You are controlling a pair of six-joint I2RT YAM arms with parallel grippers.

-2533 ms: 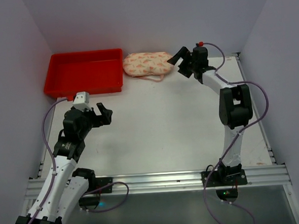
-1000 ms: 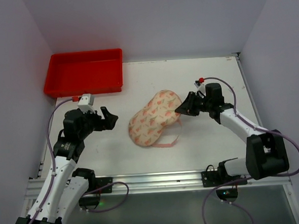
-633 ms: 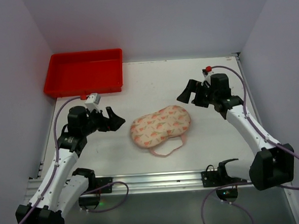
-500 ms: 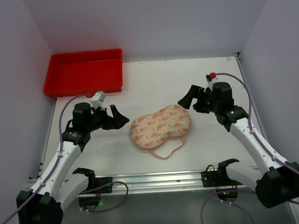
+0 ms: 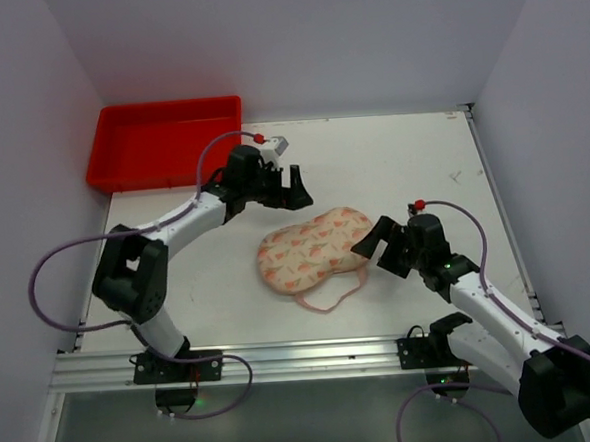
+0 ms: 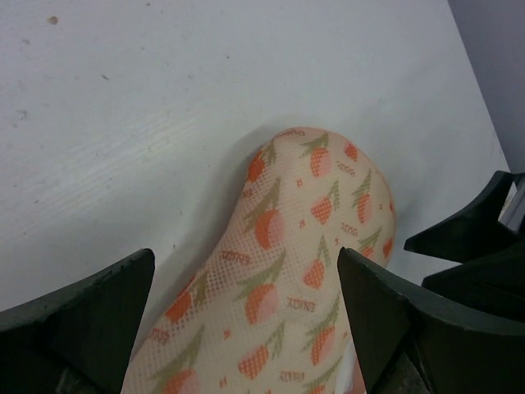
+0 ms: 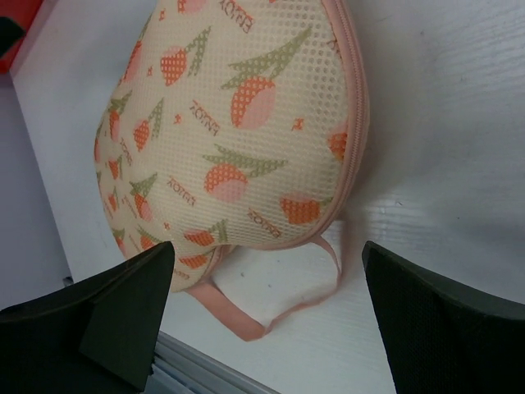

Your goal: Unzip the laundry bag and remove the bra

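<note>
The laundry bag, a cream padded pouch with orange-pink print, lies flat mid-table with its pink loop strap toward the near edge. It is zipped shut along the pink zipper edge. My left gripper hovers open just behind the bag, and the bag lies below and between its jaws. My right gripper stands open at the bag's right end, facing the bag and the strap, touching neither. The bra is out of view.
A red plastic tray stands at the back left corner. Purple walls close in the left, back and right sides. An aluminium rail runs along the near edge. The right gripper's black fingers show in the left wrist view.
The right gripper dragged the bag from the back to mid-table, let go and opened. It then dropped to the bag's right end. The left arm swung from the left side to behind the bag.
</note>
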